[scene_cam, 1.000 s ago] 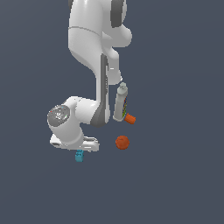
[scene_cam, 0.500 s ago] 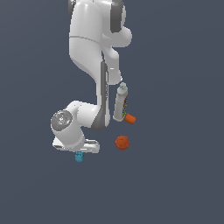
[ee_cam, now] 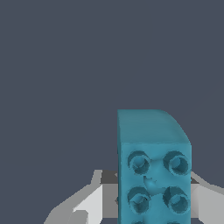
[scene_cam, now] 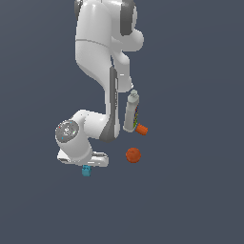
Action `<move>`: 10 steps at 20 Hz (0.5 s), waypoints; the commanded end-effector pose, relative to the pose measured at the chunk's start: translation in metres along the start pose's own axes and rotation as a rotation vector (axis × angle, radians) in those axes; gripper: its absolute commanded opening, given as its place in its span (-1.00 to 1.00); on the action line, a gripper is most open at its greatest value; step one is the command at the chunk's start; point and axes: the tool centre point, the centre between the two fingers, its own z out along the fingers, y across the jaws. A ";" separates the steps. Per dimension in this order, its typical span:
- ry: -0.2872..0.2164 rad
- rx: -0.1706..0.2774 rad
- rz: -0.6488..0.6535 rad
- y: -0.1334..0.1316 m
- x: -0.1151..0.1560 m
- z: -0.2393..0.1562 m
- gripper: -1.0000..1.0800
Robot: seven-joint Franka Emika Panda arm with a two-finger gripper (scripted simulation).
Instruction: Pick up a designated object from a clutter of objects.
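The designated object, a small teal-blue studded brick (scene_cam: 86, 171), lies on the dark floor directly under the hand in the exterior view. Close up in the wrist view, the brick (ee_cam: 153, 166) shows its round studs and stands between the two pale fingers (ee_cam: 89, 203). It sits nearer one finger, and a dark gap remains on the other side. My gripper (scene_cam: 86, 166) is lowered over the brick with its jaws apart. Of the clutter of objects, the exterior view also shows an orange ball (scene_cam: 133, 155), a tall white-grey bottle (scene_cam: 131, 112) and a small orange cylinder (scene_cam: 141, 128).
The ball lies a short way toward the exterior view's right of the brick. The bottle and the cylinder stand farther back, close beside the arm's forearm (scene_cam: 112, 102). Everything rests on a plain dark grey floor.
The hand has come down a little toward the brick over the last second. The brick, ball, bottle and cylinder have stayed where they were.
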 end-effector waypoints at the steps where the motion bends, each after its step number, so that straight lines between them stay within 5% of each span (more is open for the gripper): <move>1: 0.000 0.000 0.000 -0.001 0.000 -0.001 -1.00; 10: 0.000 0.000 0.000 -0.024 -0.002 -0.031 -1.00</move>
